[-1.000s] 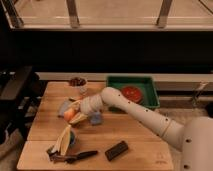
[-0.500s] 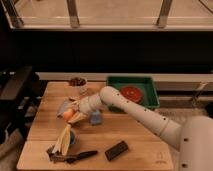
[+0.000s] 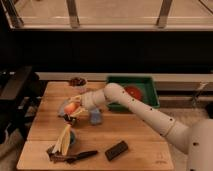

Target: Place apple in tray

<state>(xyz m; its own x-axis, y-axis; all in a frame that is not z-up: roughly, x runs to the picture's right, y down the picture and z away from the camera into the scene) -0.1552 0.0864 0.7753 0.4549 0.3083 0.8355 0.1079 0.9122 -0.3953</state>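
Observation:
The apple [image 3: 71, 107], small and orange-yellow, is at the tip of my gripper [image 3: 71, 111] over the left part of the wooden table [image 3: 140, 145]. The gripper is shut on the apple and holds it well above the table top. My white arm reaches in from the lower right across the table. The green tray [image 3: 150, 81] stands at the table's back right, well to the right of the apple. A flat red plate [image 3: 133, 92] lies inside the tray, partly hidden by my arm.
A small bowl of dark items [image 3: 77, 81] stands at the back, left of the tray. A blue item [image 3: 95, 117] lies beside the gripper. A pale-yellow banana-like item [image 3: 63, 138], a dark utensil [image 3: 80, 156] and a black bar [image 3: 116, 150] lie near the front edge.
The apple and gripper have moved slightly up and to the right. Everything else on the table is where it was.

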